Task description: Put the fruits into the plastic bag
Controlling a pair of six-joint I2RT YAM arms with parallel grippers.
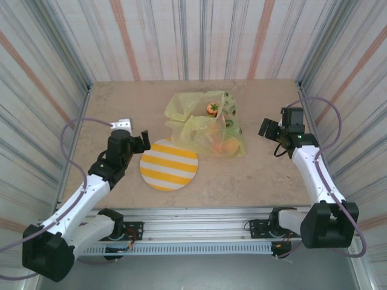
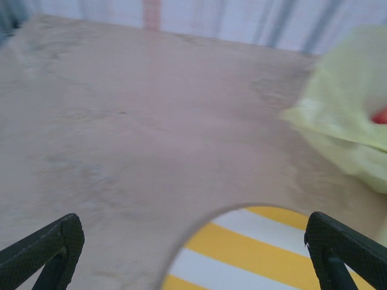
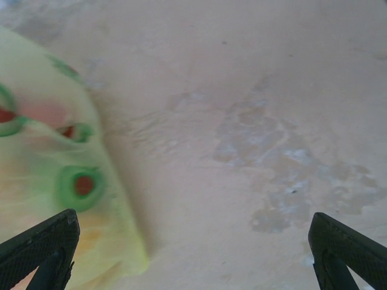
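Fruits [image 1: 221, 145] lay in the plastic bag [image 1: 181, 109], seemingly all; I saw the left tool [image 2: 193, 241] and right tool [image 3: 193, 248] spread wide, empty.

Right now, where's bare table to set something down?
Bare: far-left table between wall and plastic bag; near strip between plate and rail; right side between bag and right hand. Crowded: centre, plate and bag close together, left hand beside plate.

The plastic bag [image 1: 181, 109] is thin, translucent, crinkled film. The table [image 1: 254, 175] looks matt and mottled; the plate [image 1: 169, 164] is smooth.
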